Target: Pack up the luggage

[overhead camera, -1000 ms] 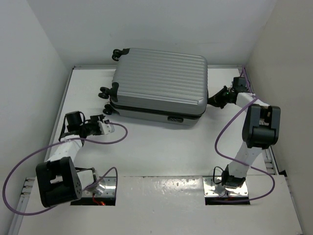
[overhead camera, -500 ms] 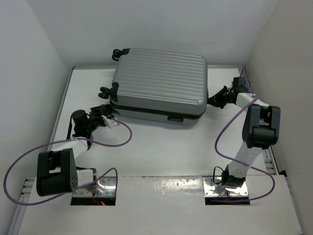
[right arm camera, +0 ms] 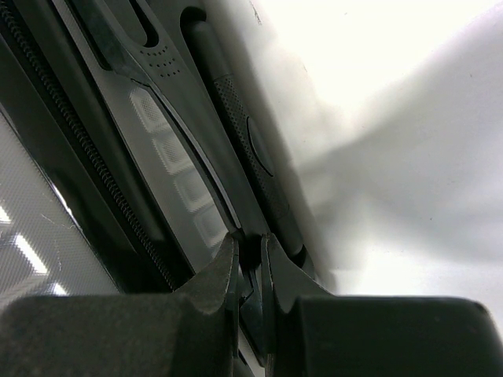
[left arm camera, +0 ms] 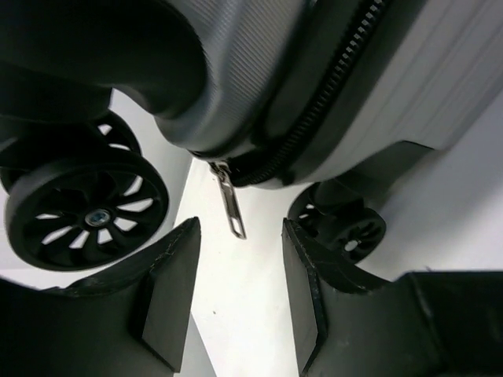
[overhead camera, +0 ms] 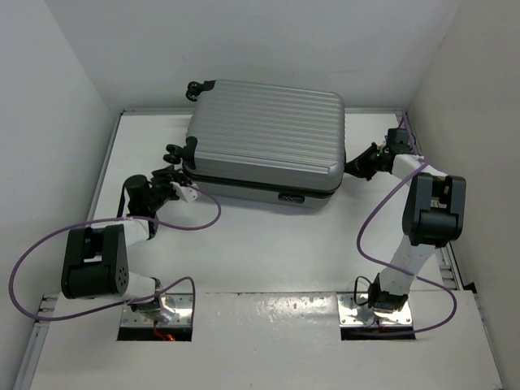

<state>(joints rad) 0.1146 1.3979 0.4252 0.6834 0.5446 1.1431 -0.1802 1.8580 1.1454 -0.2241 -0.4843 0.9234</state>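
Observation:
The luggage [overhead camera: 264, 138], a silver-grey ribbed suitcase, lies closed and flat at the back of the table. My left gripper [overhead camera: 180, 188] is open at its near-left wheel corner. In the left wrist view the metal zipper pull [left arm camera: 229, 206] hangs from the black zipper [left arm camera: 330, 94], just beyond my open left gripper [left arm camera: 240, 225], untouched. A black wheel [left arm camera: 86, 212] shows on the left and another [left arm camera: 350, 228] on the right. My right gripper [overhead camera: 351, 166] is at the case's right end. In the right wrist view it [right arm camera: 250, 239] is shut on a thin black part of the luggage's handle [right arm camera: 236, 110].
White walls enclose the table [overhead camera: 268, 244] on the left, back and right. Purple cables [overhead camera: 203, 219] loop from both arms over the table. Two wheels [overhead camera: 195, 89] stick out at the case's far-left corner.
My left arm has moved a little forward, bringing its gripper closer to the suitcase's near-left wheel corner. The right arm and the suitcase have not moved.

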